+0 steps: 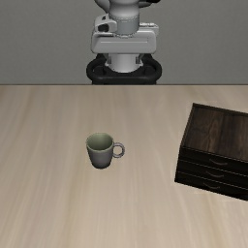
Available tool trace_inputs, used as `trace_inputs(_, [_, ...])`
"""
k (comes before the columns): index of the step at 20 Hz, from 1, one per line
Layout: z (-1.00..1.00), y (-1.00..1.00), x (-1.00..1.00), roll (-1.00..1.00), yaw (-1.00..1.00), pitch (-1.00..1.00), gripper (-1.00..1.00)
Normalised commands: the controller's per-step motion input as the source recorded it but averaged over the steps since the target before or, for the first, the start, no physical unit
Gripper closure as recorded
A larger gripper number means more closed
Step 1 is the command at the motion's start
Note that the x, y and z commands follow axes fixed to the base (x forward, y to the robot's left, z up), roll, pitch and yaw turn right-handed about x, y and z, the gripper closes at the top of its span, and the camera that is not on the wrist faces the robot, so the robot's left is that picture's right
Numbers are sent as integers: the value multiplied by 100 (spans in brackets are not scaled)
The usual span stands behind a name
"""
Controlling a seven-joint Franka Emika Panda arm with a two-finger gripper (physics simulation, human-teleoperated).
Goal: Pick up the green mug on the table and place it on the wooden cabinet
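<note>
A grey-green mug (101, 150) stands upright on the light wooden table (58, 194), left of the middle, with its handle pointing toward the exterior view's right. A dark wooden cabinet (216, 148) with stacked drawers sits at the exterior view's right edge, its flat top bare. The robot arm (124, 34) rises at the top centre, well behind the mug, and its white wrist body faces the camera.
The robot's black round base (123, 72) stands at the table's far edge. A wide stretch of table lies between the mug and the cabinet.
</note>
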Motion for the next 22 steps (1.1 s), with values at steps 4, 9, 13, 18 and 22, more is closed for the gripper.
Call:
trace_inputs(4, [0, -100, 0, 0, 0, 0, -100])
trace_inputs(9, [0, -100, 0, 0, 0, 0, -100])
trace_inputs(13, [0, -25, 75, 0, 0, 0, -100])
trace_inputs(18, [0, 0, 100, 0, 0, 0, -100])
trace_inputs(22, [0, 0, 100, 0, 0, 0, -100])
